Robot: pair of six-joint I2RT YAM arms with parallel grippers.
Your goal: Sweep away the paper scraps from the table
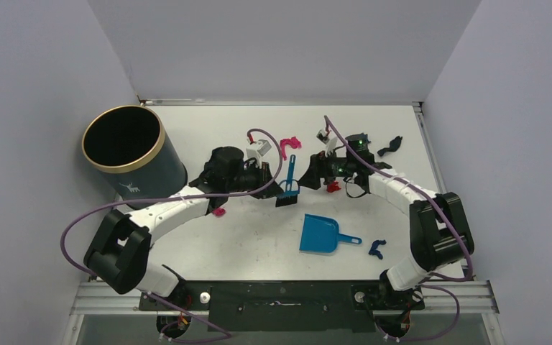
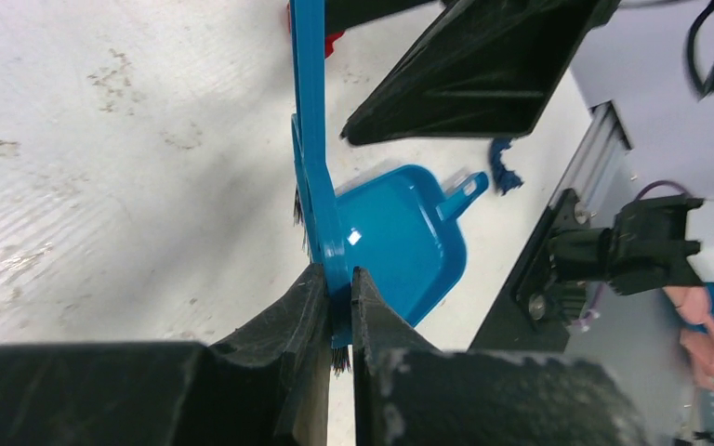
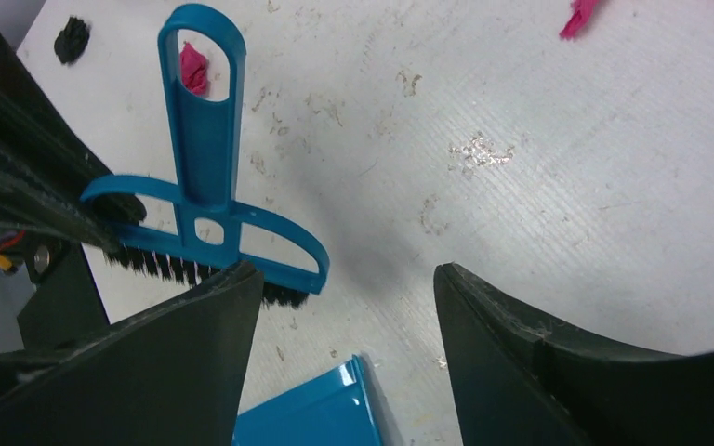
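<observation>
My left gripper (image 1: 276, 185) (image 2: 337, 279) is shut on the bristle head of the blue brush (image 1: 289, 180) (image 2: 311, 139) (image 3: 206, 177), whose handle points away from the arms. My right gripper (image 1: 310, 177) (image 3: 349, 279) stands open just right of the brush, holding nothing. Paper scraps lie scattered on the white table (image 1: 259, 241). They are a pink scrap (image 1: 290, 144) (image 3: 192, 67) by the handle's end, a red scrap (image 1: 333, 187) (image 2: 333, 39), a second pink scrap (image 1: 219, 211), a dark blue scrap (image 1: 377, 248) (image 2: 504, 167) and a black scrap (image 1: 390, 146).
The blue dustpan (image 1: 321, 233) (image 2: 400, 242) (image 3: 307, 413) lies flat near the front, its handle pointing right. A dark round bin (image 1: 126, 147) with a gold rim stands at the left. Grey walls close in the far side and both sides.
</observation>
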